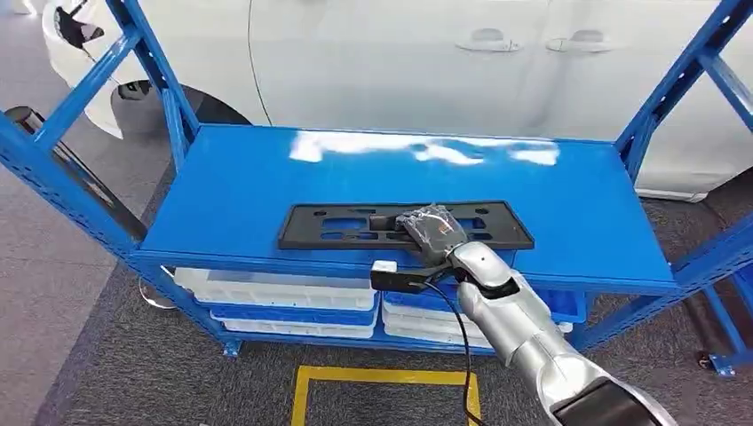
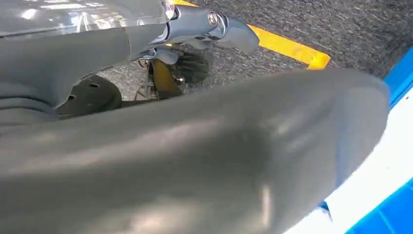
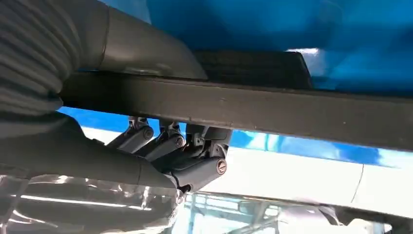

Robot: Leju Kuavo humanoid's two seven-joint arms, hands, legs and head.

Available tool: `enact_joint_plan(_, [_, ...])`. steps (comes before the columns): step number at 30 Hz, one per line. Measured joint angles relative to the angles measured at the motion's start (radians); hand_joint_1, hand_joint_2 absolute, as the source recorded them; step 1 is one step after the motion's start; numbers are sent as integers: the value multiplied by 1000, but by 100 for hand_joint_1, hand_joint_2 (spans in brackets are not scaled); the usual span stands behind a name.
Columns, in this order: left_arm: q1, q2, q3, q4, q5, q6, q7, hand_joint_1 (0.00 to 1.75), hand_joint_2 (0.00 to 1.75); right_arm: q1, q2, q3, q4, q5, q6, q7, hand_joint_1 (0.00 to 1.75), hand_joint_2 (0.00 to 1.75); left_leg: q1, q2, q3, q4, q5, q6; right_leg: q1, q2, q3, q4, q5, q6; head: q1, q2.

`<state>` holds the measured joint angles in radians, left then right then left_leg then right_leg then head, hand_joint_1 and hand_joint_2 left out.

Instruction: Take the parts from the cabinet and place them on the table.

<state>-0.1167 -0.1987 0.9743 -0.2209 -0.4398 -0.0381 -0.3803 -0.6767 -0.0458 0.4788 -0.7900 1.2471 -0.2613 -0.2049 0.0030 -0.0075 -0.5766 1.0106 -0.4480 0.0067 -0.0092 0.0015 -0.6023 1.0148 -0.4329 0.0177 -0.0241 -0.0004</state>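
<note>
A long black plastic part (image 1: 355,226) with cut-outs lies flat near the front edge of the blue shelf top (image 1: 266,169). My right hand (image 1: 433,229) rests over its right-middle section. In the right wrist view the thumb lies along one face of the part's edge bar (image 3: 292,109) and the fingers (image 3: 195,156) curl against the other face, so my right hand (image 3: 160,146) grips the part. My left hand (image 2: 195,161) hangs low over the carpet and holds nothing; its thick thumb is close to the lens and its fingers (image 2: 229,31) reach out apart from it.
White bins (image 1: 284,302) sit on the lower shelf. Blue uprights (image 1: 62,177) flank the shelf on both sides. A white car (image 1: 400,62) stands close behind. A yellow floor marking (image 1: 382,377) lies in front on the grey carpet.
</note>
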Motion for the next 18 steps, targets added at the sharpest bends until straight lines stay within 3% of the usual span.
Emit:
enact_joint_plan(2, [1, 0, 0, 0, 0, 0, 0, 0, 0, 0, 0, 0, -2, 2, 2, -1, 175, 175, 2, 0, 2, -5, 2, -11, 5, 0, -1, 0, 0, -10, 0, 0])
enact_joint_plan(4, [1, 0, 0, 0, 0, 0, 0, 0, 0, -4, -2, 0, -5, 3, 4, -1, 175, 175, 5, 1, -3, 15, -16, -23, -4, -2, 5, -12, 8, -24, 0, 0])
enact_joint_plan(5, [1, 0, 0, 0, 0, 0, 0, 0, 0, -4, -2, 0, -7, 3, 5, 0, 175, 175, 5, 2, -21, 55, -46, -26, -5, -2, 5, -12, 8, -29, -3, 0])
enact_joint_plan(7, [1, 0, 0, 0, 0, 0, 0, 0, 0, -3, -2, 1, -9, 3, 6, -1, 175, 175, 9, 2, -97, 225, -129, -35, -3, -2, 5, -12, 7, -32, -2, 0])
enact_joint_plan(8, [3, 0, 0, 0, 0, 0, 0, 0, 0, -1, -2, 2, -9, 4, 6, -1, 175, 175, 10, 2, -129, 294, -149, -38, -3, -2, 4, -12, 7, -32, -3, 0])
enact_joint_plan(9, [4, 0, 0, 0, 0, 0, 0, 0, 0, 1, -2, 2, -9, 5, 6, -1, 175, 175, 10, 2, -140, 313, -144, -39, -3, -2, 5, -11, 6, -32, -2, 0])
enact_joint_plan(10, [5, 0, 0, 0, 0, 0, 0, 0, 0, 1, -2, 2, -9, 5, 6, -1, 175, 175, 12, 2, -127, 284, -118, -39, -3, -2, 5, -11, 6, -32, -2, 0])
enact_joint_plan(11, [4, 0, 0, 0, 0, 0, 0, 0, 0, 0, -2, 2, -9, 5, 6, -1, 175, 175, 13, 2, -83, 190, -63, -37, -4, -1, 7, -11, 5, -30, -2, 0])
enact_joint_plan(13, [3, 0, 0, 0, 0, 0, 0, 0, 0, 0, -2, 2, -10, 5, 6, 0, 175, 175, 15, 3, -8, 37, 6, -32, -4, 0, 11, -10, 2, -24, -2, 0])
enact_joint_plan(14, [2, 0, 0, 0, 0, 0, 0, 0, 0, -1, -2, 2, -10, 5, 6, 1, 175, 175, 9, 2, 7, 3, -9, -27, 4, 1, 8, -6, 1, -16, -2, 0])
enact_joint_plan(18, [4, 0, 0, 0, 0, 1, 0, 0, 0, -1, -3, 1, -10, 0, 5, 0, 175, 175, 9, 1, 3, -4, -1, 2, 2, 3, 6, -12, 8, 8, 0, 0])
